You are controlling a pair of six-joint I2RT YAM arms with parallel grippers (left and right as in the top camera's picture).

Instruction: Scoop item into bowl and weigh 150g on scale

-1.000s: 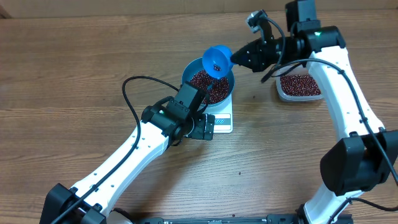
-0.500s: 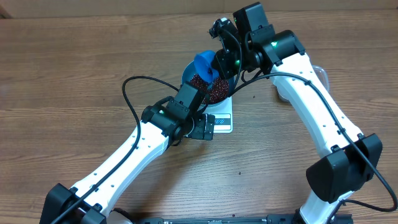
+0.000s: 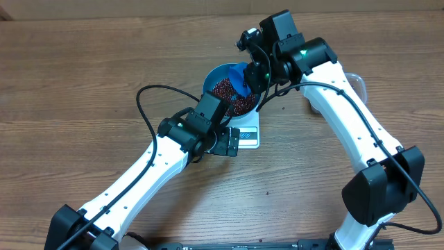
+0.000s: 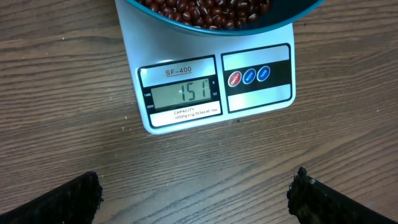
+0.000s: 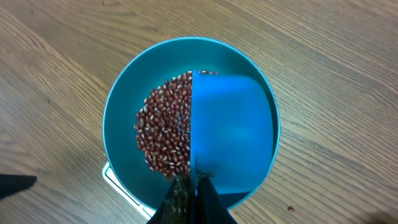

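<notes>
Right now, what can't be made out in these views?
Overhead: the scale display is too small to read; the right arm hides most of the tub.
Right wrist: the scoop covers half the bowl, hiding any beans beneath it.
Left wrist: the top edge cuts off the bowl.

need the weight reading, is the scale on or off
On. The scale has its display showing 151, with the blue bowl of beans resting on it.
</notes>
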